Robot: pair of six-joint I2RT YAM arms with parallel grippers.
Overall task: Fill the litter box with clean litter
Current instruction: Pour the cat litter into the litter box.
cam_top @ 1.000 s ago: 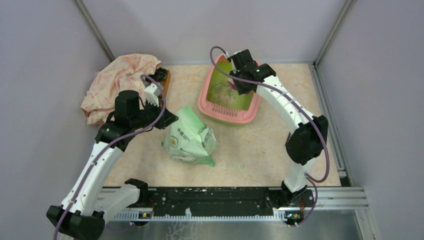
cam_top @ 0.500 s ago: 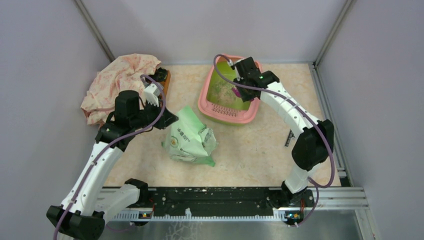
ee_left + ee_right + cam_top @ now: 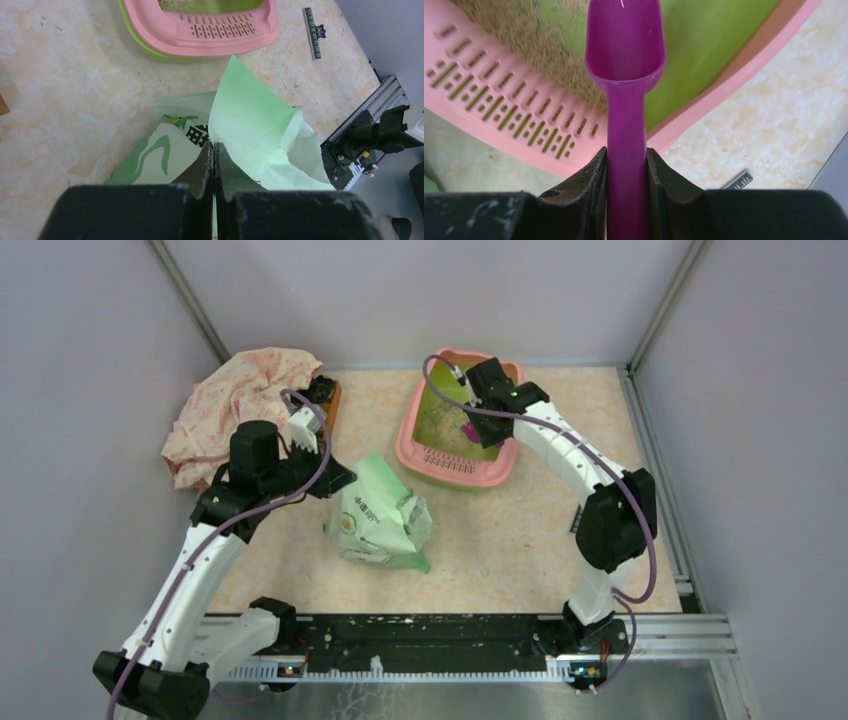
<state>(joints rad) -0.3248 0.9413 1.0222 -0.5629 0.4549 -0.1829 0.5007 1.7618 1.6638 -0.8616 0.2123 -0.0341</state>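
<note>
Top view: right arm covers pt of litter box; scoop mostly hidden under it. Right wrist: scoop tip cut off at top, litter blurred. Left wrist: box cut off at top; bag bottom behind left gripper.

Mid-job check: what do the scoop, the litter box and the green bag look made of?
The scoop: smooth, slightly glossy magenta plastic, seemingly moulded in one piece. The litter box: rigid plastic, with a matte pink slotted ledge and a shinier lime inside. The bag: probably thin printed paper or film; it holds sharp creases.
</note>
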